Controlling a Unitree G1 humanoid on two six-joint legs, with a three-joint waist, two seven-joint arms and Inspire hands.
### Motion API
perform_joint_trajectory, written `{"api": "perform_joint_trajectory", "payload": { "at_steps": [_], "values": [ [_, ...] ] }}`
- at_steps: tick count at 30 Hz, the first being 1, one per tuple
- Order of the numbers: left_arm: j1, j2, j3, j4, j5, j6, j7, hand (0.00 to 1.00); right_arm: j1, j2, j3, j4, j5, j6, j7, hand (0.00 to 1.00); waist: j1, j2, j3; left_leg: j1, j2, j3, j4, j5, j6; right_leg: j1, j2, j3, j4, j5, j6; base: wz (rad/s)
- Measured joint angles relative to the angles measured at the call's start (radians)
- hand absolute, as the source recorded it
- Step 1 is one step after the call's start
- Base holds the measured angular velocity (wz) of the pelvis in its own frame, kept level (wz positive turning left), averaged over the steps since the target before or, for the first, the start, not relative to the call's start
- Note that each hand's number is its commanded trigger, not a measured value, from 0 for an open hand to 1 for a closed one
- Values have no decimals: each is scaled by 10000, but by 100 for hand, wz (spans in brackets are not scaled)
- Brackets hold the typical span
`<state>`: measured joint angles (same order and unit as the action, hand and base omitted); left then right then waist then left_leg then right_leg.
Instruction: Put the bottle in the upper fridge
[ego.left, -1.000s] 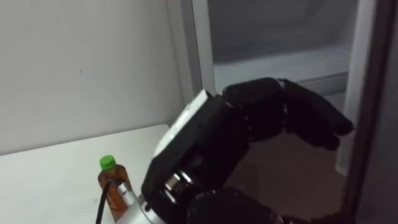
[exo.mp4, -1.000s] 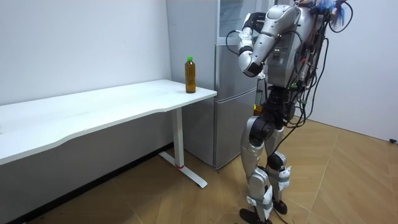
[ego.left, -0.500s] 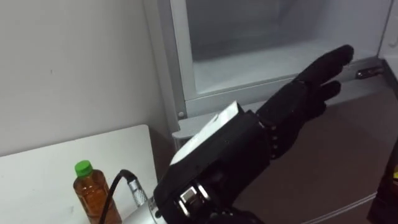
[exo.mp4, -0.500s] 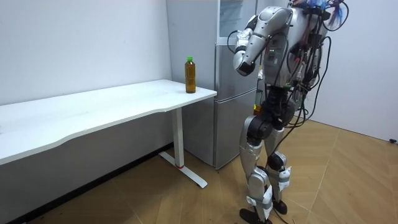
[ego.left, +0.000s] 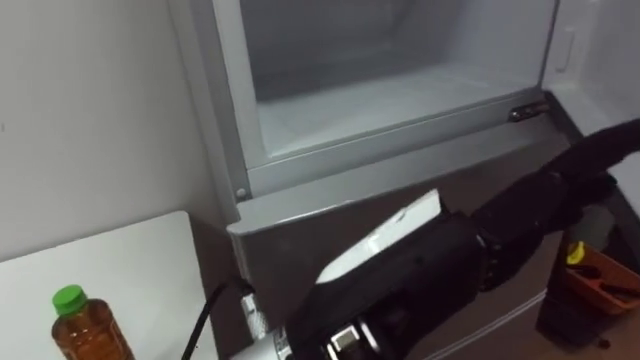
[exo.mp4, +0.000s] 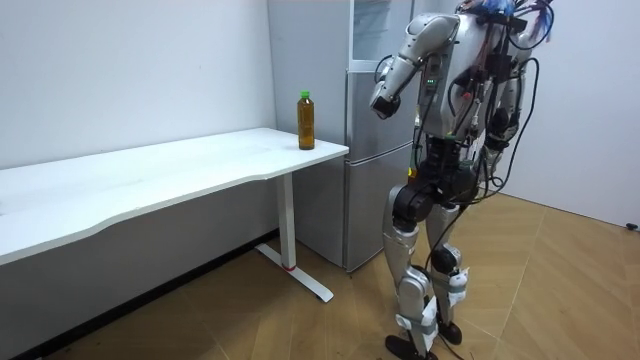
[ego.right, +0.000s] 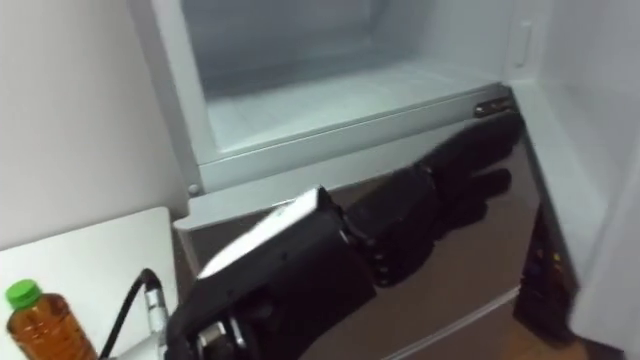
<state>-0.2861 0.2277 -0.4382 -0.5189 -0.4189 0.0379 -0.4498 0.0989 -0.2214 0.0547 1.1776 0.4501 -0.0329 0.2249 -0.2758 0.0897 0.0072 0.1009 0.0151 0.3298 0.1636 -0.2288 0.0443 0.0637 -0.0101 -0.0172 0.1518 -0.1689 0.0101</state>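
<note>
1. The left hand (ego.right: 400, 225) is coming in from the lower left and hanging in front of the fridge's (ego.left: 225, 120) closed middle door (ego.left: 300, 215). Its fingers (ego.right: 470, 150) are lying straight and close together, gripping nothing. They are pointing toward the hinge (ego.left: 527, 112) side, just under the sill of the open upper compartment (ego.left: 380, 100). Whether they are touching the door I cannot tell.
2. The bottle (ego.left: 80, 325) is standing upright on the tabletop (exo.mp4: 180, 165), well apart from the hand. Its long axis is running vertically and its green cap is pointing up. It is sitting at the fridge end, near the middle of the end edge and well out from the wall (exo.mp4: 140, 70). Amber liquid is filling most of it.
3. Counting: one bottle, one table and one fridge with three compartments are showing, with one hand before the fridge.
4. The upper compartment is standing open, showing a pale, bare floor. Its door (ego.right: 590, 200) is swung out to the right with the white inner side facing in. The two doors below are grey and shut.
5. The table is white, with a long top on white legs, and is running along a plain white wall with its end just beside the fridge. In the room view the robot is standing upright on a wooden herringbone floor (exo.mp4: 560, 290), facing the fridge. Its left arm is raised toward the fridge, and the table is lying toward the room view's left.
</note>
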Motion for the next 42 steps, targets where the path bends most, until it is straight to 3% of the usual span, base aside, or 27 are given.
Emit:
{"api": "perform_joint_trajectory", "payload": {
  "at_steps": [8,16,24,27,33,42],
  "values": [
    [-177,-10,0,579,8,-2,63,0,43,-246,-2,233,148,1,70,0,-234,111,46,133,184,500,-1,-71,-121,-118,199,408,11,64,-102,-19],
    [-315,44,7,601,-2,4,29,0,403,-331,-115,249,96,24,64,0,-321,109,45,183,301,717,16,-118,-202,-147,304,527,-3,95,-154,-9],
    [-460,43,6,635,-23,50,31,0,559,-417,-299,351,-494,33,58,0,-534,116,42,322,456,1294,25,-226,-355,-272,469,890,9,135,-219,-22],
    [-744,38,-39,804,-24,50,31,0,636,-495,-299,350,-638,34,65,0,-669,127,45,322,489,1399,73,-233,-368,-296,489,1041,-4,146,-237,-17],
    [-754,-163,-99,905,-42,49,225,0,570,-533,-373,793,-845,109,-57,0,-1060,173,72,308,527,1646,353,-232,-368,-306,498,1327,-4,133,-251,-16],
    [-1051,-194,-367,1104,-34,19,468,0,522,-527,-373,1199,-1645,296,-325,0,-1184,215,62,290,687,1873,410,-233,-373,-434,618,1553,17,198,-380,-12]
  ]
}}
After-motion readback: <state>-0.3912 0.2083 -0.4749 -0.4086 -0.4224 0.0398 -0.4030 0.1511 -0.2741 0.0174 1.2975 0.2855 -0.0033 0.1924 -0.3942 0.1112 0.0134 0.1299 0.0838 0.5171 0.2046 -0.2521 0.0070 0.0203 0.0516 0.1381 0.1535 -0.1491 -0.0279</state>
